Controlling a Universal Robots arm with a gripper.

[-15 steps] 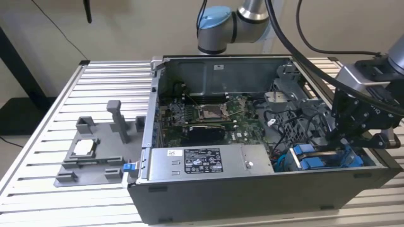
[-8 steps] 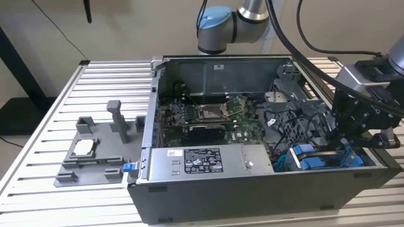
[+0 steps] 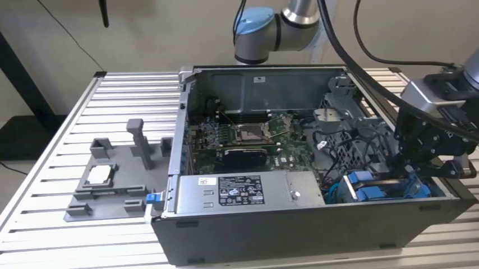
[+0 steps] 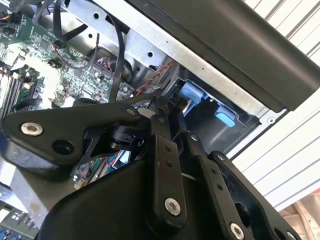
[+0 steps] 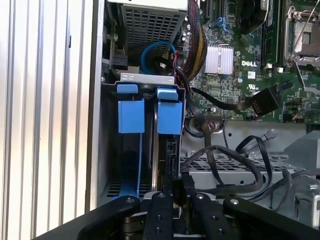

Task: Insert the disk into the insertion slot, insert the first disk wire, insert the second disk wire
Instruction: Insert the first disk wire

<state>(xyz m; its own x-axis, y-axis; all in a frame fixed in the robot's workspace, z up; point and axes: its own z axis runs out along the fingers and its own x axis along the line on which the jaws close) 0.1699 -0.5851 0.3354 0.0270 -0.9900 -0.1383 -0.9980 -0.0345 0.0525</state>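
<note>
Disk [image 5: 168, 150]: seated edge-on in the insertion slot [image 5: 147, 78].
Claw [image 5: 179, 194]: clenched on a black wire plug [image 5: 178, 181], just beside the disk's edge.
Risk: probably a skewed plug jamming at the disk's edge; loose cables [image 5: 225, 165] snagging the claw.
Hidden: where plug meets disk, masked by the claw.

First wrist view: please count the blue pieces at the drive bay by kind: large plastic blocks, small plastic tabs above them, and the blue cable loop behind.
Large blue blocks: 2
Small blue tabs: 2
Blue cable loop: 1
Total: 5
</note>
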